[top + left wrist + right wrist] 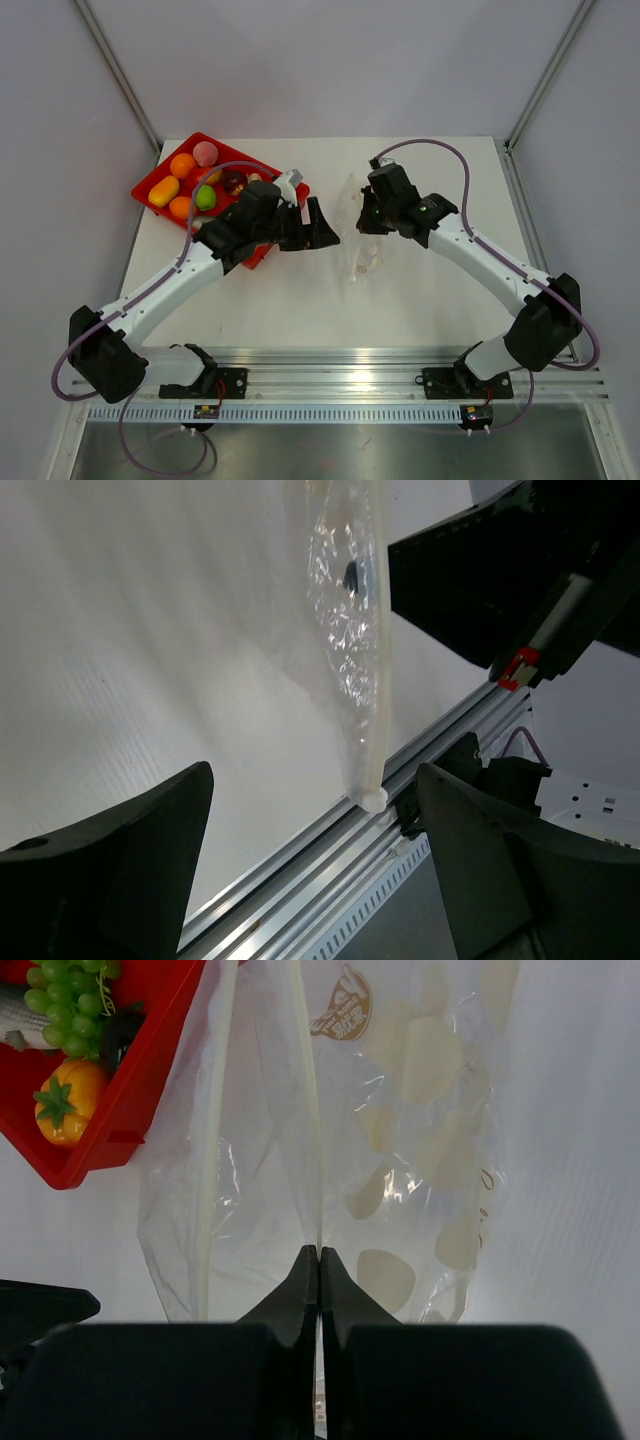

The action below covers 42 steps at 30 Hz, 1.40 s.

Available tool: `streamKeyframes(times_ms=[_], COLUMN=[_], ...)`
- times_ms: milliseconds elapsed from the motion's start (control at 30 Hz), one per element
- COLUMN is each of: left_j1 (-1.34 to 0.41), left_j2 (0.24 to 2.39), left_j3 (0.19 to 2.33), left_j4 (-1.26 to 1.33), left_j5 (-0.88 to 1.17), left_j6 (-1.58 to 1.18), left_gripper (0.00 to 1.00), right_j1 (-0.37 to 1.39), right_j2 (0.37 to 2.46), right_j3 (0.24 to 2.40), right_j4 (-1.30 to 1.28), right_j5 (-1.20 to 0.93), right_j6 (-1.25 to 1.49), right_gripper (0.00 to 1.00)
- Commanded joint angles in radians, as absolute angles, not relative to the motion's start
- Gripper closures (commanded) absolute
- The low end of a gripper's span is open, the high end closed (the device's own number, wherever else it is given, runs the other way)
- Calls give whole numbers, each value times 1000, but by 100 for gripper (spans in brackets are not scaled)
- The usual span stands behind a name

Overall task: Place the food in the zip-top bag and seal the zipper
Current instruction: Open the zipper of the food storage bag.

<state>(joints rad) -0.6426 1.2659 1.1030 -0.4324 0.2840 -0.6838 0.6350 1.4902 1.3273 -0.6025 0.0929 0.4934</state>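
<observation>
Right wrist: right pincer [318, 1260] is clenching the clear crinkly zip-top bag [400, 1160], steadying it for the released left pincer [310, 790] at nine o'clock.

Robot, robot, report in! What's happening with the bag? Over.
Right gripper shut on zip-top bag, at its edge. Left gripper open, empty, beside it. Food in red tray. Nothing blocking.

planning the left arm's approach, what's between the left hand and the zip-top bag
Nothing: the top view shows only bare table between the open left hand and the zip-top bag, whose edge the right hand pinches.
</observation>
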Motion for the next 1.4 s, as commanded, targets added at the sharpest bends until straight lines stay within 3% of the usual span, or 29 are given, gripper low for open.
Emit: streamKeyframes(times_ms=[0, 667, 767, 800, 867, 900, 933, 1000, 1033, 1100, 1200, 1367], left_j1=[-657, -755, -755, -753, -753, -752, -750, -733, -723, -687, -641, -615], left_j2=[1296, 1529, 1545, 1555, 1557, 1555, 1555, 1545, 1539, 1528, 1509, 1508], left_j3=[1167, 1374, 1373, 1374, 1374, 1370, 1362, 1338, 1321, 1252, 1168, 1138], left_j4=[-339, -434, -422, -423, -416, -410, -396, -365, -316, -255, -129, -81], left_j5=[244, 84, 98, 103, 126, 138, 149, 214, 245, 355, 484, 561], left_j6=[-732, -739, -741, -732, -720, -706, -701, -695, -695, -707, -739, -732], left_gripper=[18, 41, 56, 71, 86, 100, 100, 100, 100, 100, 100, 100], right_j1=[650, 684, 686, 687, 687, 687, 687, 686, 687, 686, 664, 586], right_j2=[1444, 1374, 1373, 1367, 1356, 1344, 1338, 1319, 1312, 1286, 1255, 1246], right_j3=[1335, 1319, 1328, 1331, 1330, 1328, 1328, 1333, 1341, 1347, 1339, 1264], right_j4=[-635, -701, -721, -722, -726, -726, -727, -738, -745, -770, -784, -744], right_j5=[94, 109, 109, 109, 103, 101, 98, 109, 117, 170, 213, 112], right_j6=[531, 588, 589, 588, 586, 583, 580, 572, 568, 557, 554, 571], right_gripper=[100, 100, 100, 100, 100, 100, 96, 75, 55, 44, 37, 36])
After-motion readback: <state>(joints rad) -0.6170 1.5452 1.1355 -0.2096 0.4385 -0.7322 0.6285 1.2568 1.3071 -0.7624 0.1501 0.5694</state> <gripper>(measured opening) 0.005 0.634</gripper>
